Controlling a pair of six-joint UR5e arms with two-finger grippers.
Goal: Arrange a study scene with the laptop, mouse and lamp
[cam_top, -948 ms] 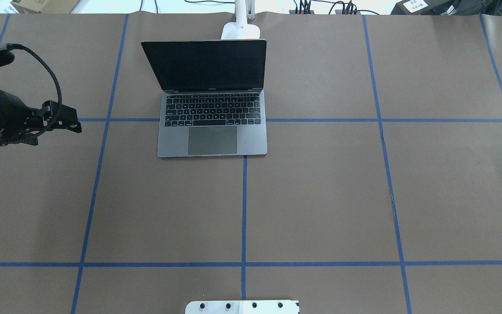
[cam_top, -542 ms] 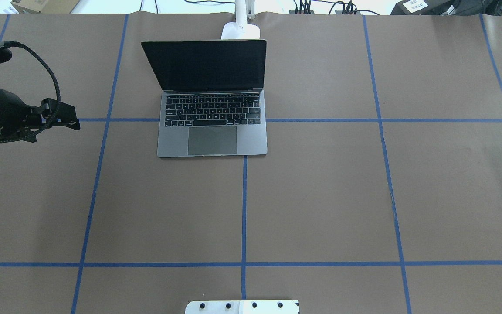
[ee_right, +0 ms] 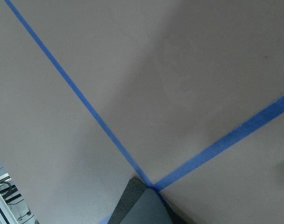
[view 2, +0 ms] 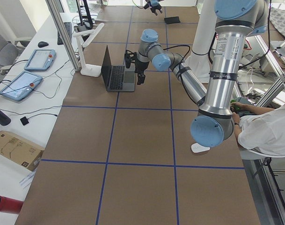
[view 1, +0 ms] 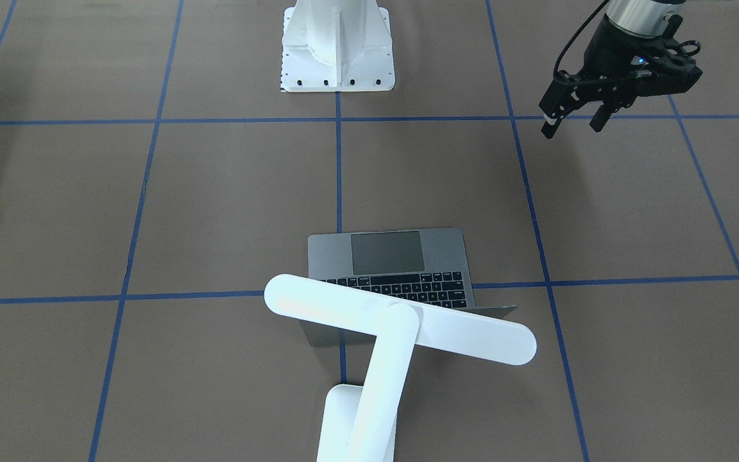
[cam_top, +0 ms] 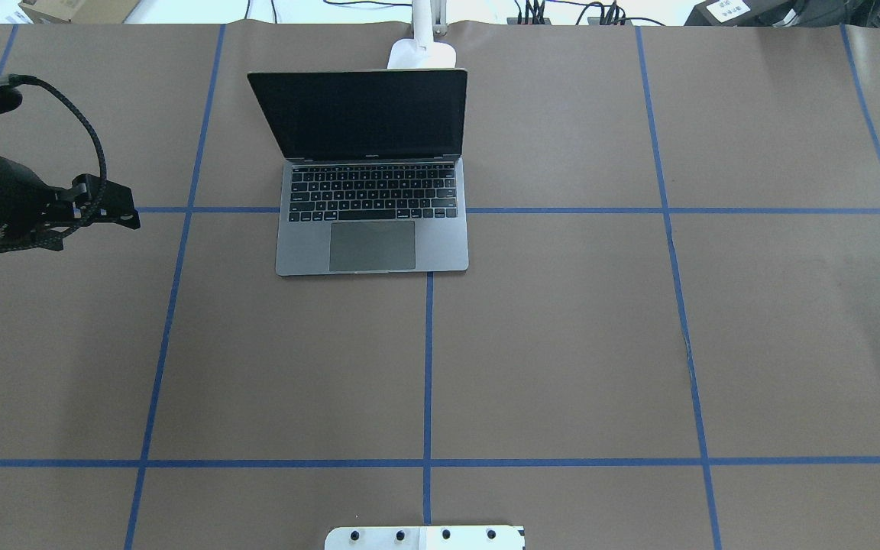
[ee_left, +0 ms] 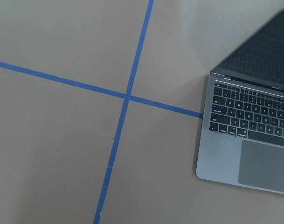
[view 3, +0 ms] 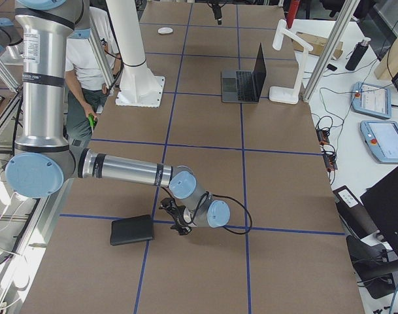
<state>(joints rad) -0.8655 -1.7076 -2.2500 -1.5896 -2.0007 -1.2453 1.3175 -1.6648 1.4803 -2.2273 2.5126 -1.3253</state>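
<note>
Two left fingers [view 1: 549, 123] hang spread and empty, well apart from the open laptop [view 1: 395, 266] to their right.

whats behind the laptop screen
The lamp stands just behind the laptop lid, its white base on the table. From overhead, the lid hides the base's near edge, so any gap between them can't be judged.

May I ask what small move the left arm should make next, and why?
Probably swing the left end effector, open and empty beside the laptop, toward the mouse: laptop and lamp look placed, while the mouse lies far from them.
</note>
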